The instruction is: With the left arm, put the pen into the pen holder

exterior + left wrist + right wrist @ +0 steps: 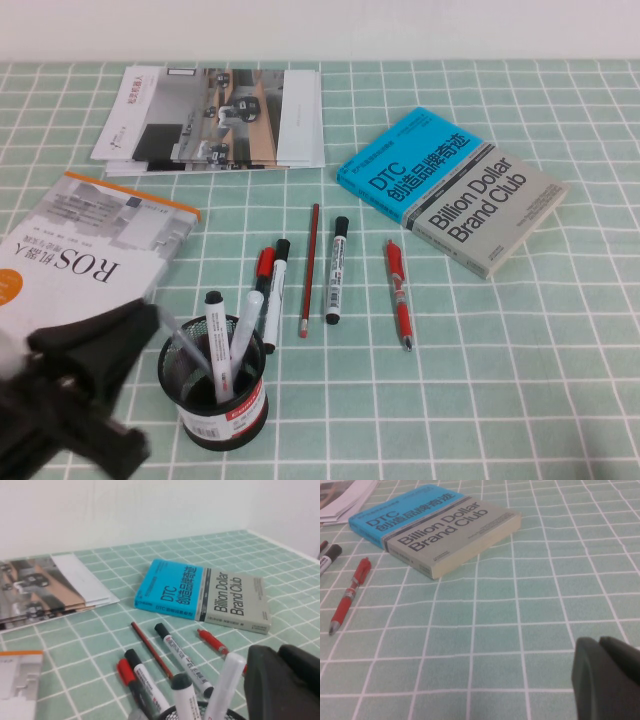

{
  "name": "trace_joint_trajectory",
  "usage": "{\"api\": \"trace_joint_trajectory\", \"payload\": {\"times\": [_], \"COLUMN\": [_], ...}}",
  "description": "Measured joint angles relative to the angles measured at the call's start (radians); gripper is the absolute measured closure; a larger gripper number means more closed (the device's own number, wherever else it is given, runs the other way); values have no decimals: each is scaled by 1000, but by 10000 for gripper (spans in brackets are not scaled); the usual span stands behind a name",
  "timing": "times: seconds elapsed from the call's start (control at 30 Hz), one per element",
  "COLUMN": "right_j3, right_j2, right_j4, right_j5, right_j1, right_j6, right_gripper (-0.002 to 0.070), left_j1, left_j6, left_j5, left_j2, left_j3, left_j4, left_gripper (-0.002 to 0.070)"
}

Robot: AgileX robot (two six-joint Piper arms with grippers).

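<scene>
Pen (337, 270) flat on table, left gripper (95, 345) beside holder (222, 404) — right gripper (607, 677) low

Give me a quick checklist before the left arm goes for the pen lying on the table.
1. Pen lies flat, apart from the pencil and red click pen: ok.
2. Pen holder upright, with room beside its two markers: ok.
3. Left claw lined up over the pen: not ok, it sits beside the holder.
4. Right claw over bare cloth, away from the pens: ok.
</scene>
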Motion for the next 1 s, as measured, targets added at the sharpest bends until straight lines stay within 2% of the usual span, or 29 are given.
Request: {"api": "trace_joint_trajectory", "payload": {"times": [0.23, 0.47, 0.9, 1.0], "right_j3": [0, 0, 0, 0], "right_j2": [0, 0, 0, 0], "right_j4": [0, 0, 0, 0], "right_j5": [0, 0, 0, 0], "right_j1": [0, 0, 0, 0], "right_j6": [0, 0, 0, 0], "right_gripper": [696, 696, 696, 696], "left_j1": [0, 0, 3, 72], "left_j6": [-24, -97, -93, -34], "left_j5": [290, 492, 490, 451], "left_j2": [-256, -326, -327, -352], "left_j3": [-34, -34, -23, 8], "left_j4": [-3, -7, 61, 32], "left_gripper": [675, 676, 677, 677]}}
